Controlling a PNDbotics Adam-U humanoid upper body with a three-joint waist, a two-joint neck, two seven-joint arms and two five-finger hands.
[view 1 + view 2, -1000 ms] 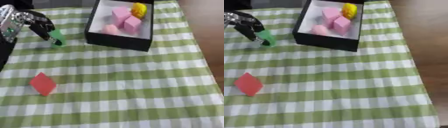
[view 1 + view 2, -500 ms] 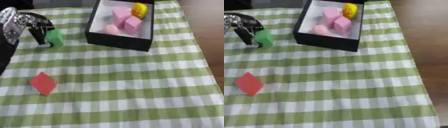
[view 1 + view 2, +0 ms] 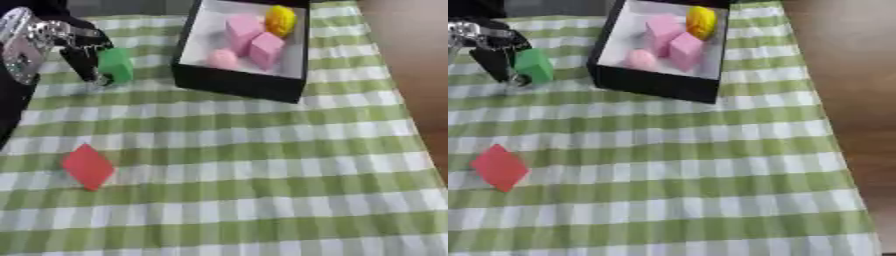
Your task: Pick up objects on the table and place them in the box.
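Since a second ago, the fingers of my left robot hand [image 3: 54, 42] have closed on the green block, still low over the table.

Nearest me, a red block [image 3: 87, 166] lies flat on the checked cloth of the counter [image 3: 262, 190], well apart from everything else, with wide bare cloth to its right. Farther back at the left edge I see the left robot hand reaching in, its dark fingers [image 3: 84, 62] curled down around the green block and pinching it. Just right of it stands the black box [image 3: 236, 82], holding two pink blocks [image 3: 671, 42], a pink ball [image 3: 640, 59] and a yellow piece [image 3: 701, 21]. Bare brown wood [image 3: 850, 100] runs along the cloth's right edge.
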